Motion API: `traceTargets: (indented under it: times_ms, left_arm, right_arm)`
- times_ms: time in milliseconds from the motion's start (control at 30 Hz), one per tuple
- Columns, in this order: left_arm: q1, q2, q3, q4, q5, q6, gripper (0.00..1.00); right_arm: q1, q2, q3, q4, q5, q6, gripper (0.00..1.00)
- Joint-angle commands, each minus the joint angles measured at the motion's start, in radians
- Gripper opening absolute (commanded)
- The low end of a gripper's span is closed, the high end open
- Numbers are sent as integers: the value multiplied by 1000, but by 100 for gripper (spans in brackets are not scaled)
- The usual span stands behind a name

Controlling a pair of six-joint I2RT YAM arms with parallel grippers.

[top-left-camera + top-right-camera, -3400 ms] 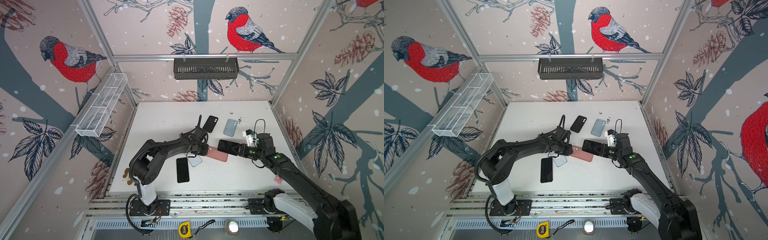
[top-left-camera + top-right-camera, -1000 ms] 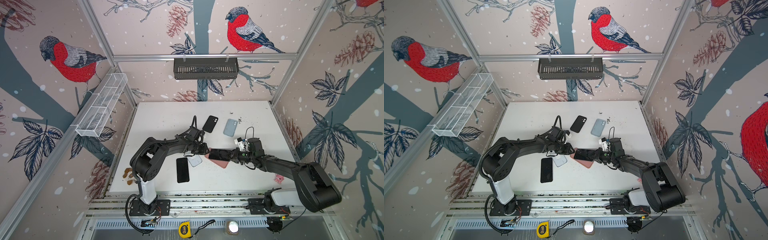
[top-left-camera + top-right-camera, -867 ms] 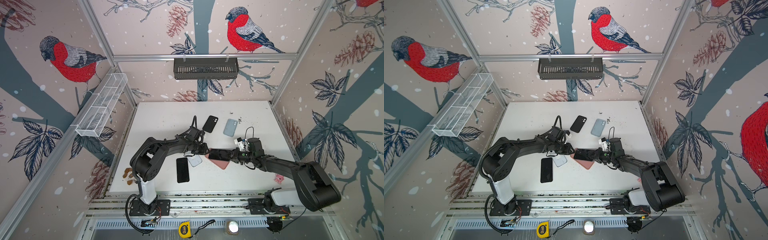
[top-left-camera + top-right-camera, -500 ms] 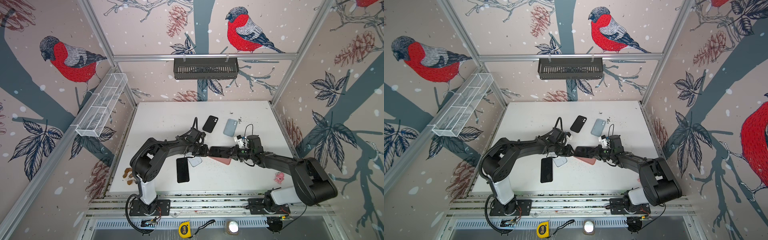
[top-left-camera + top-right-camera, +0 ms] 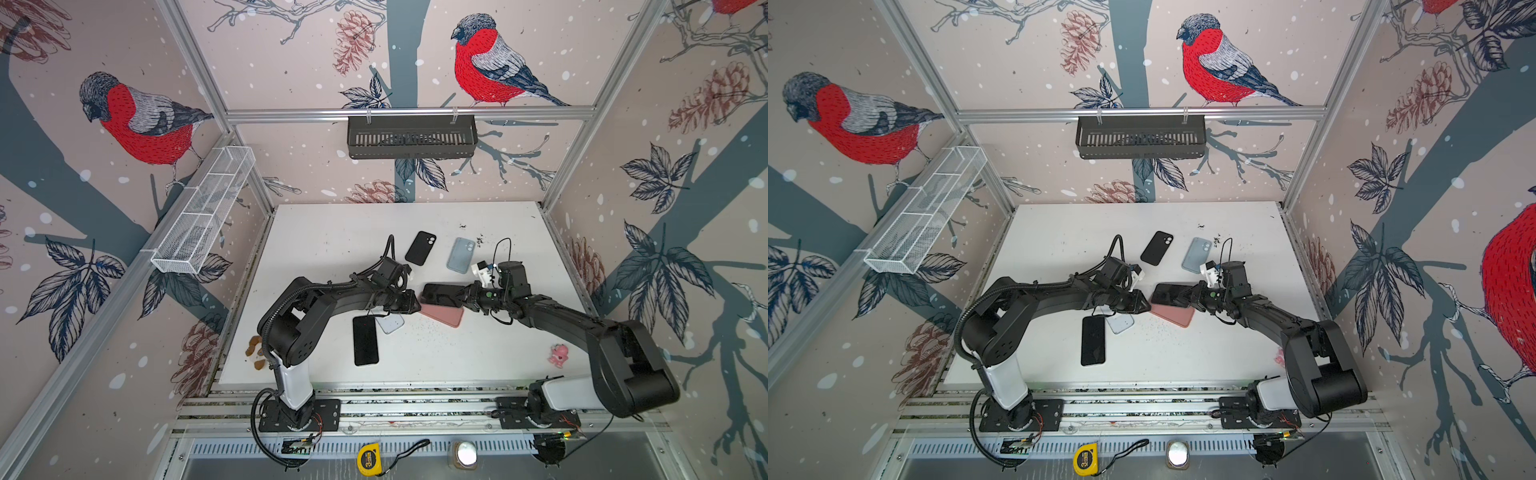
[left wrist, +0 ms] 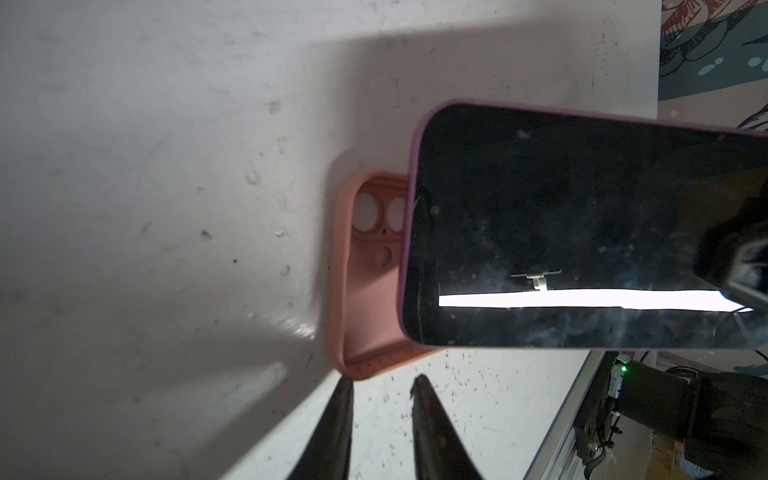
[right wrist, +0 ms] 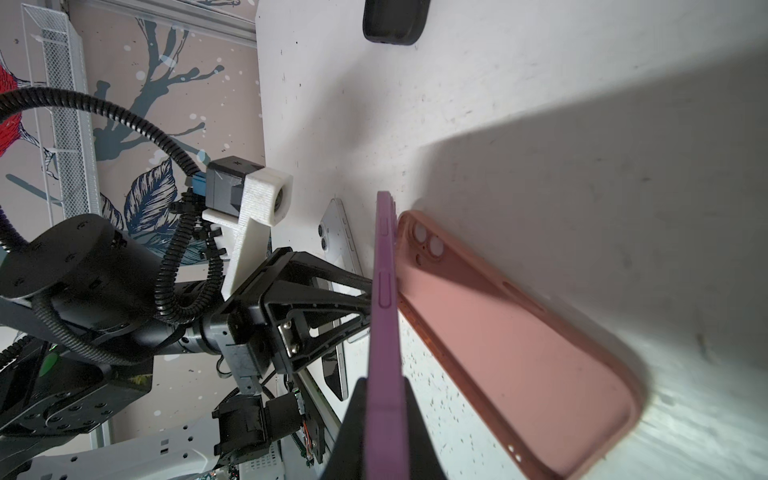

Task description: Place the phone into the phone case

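Right wrist view: right gripper pinches phone edge-on by pink case. Only left wrist view shows left gripper: narrowly parted, empty.

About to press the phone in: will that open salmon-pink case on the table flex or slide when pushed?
The salmon-pink matte phone case looks thin-walled and rubbery, so its rim will probably flex. It lies loose on the white table, unheld, so it may slide. The left gripper, open beside its end, could brace it.

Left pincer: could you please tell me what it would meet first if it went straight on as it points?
Most likely the near rim of the salmon-pink silicone phone case, just ahead of the left pincer, though depth is unclear.
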Motion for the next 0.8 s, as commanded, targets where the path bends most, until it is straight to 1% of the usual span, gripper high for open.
traceTargets:
  times_ms: [0, 67, 167, 233, 367, 467, 567, 767]
  left_arm:
    - [6, -13, 34, -23, -23, 33, 27]
    - [10, -12, 59, -44, -35, 48, 27]
    - [18, -4, 96, -75, -47, 70, 27]
    - [24, 7, 113, -85, -46, 78, 27]
    - [29, 28, 136, -84, -34, 81, 27]
    - [30, 43, 149, -85, -32, 83, 27]
    - [32, 53, 152, -80, -29, 83, 27]
    - [31, 64, 144, -65, -15, 75, 27]
  right_arm:
    - [-6, -47, -29, -34, 7, -20, 3]
    - [-17, -93, -80, 12, 11, 48, 3]
    - [-30, -191, -185, 189, -11, 231, 4]
    - [-36, -224, -208, 229, -8, 303, 3]
    - [-52, -215, -207, 221, -13, 349, 2]
    - [-61, -174, -230, 289, -43, 398, 2]
    - [-66, -147, -265, 361, -45, 436, 1]
    - [-69, -100, -277, 369, -42, 403, 1]
